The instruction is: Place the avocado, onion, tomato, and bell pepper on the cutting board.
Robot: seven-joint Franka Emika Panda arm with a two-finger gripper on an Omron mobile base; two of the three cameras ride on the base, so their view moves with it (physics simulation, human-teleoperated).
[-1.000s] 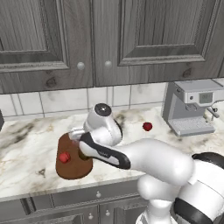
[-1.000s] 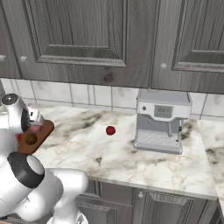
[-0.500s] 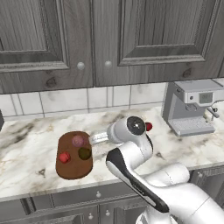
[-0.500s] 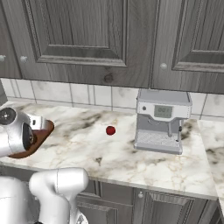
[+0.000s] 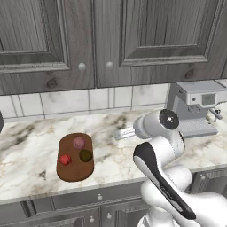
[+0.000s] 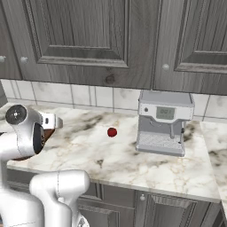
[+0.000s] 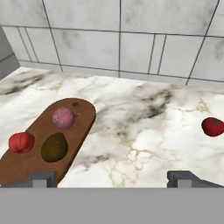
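Observation:
The dark wooden cutting board lies at the left in the hand view, also seen as the board on the marble counter. On it sit the pink-purple onion, the olive avocado and the lumpy red bell pepper. From the left base camera, the onion, avocado and pepper show the same way. The smooth red tomato rests alone on the counter, well right of the board, and appears as the tomato left of the coffee machine. My gripper hangs open and empty above the counter between board and tomato.
A grey coffee machine stands on the counter at the right, near the tiled back wall. Bare marble counter stretches between board and tomato. Dark cabinets hang above, and my white arm rises over the counter's front edge.
My arm has swung from above the cutting board to the right, toward the middle of the counter. The gripper stayed open, and the vegetables have not moved.

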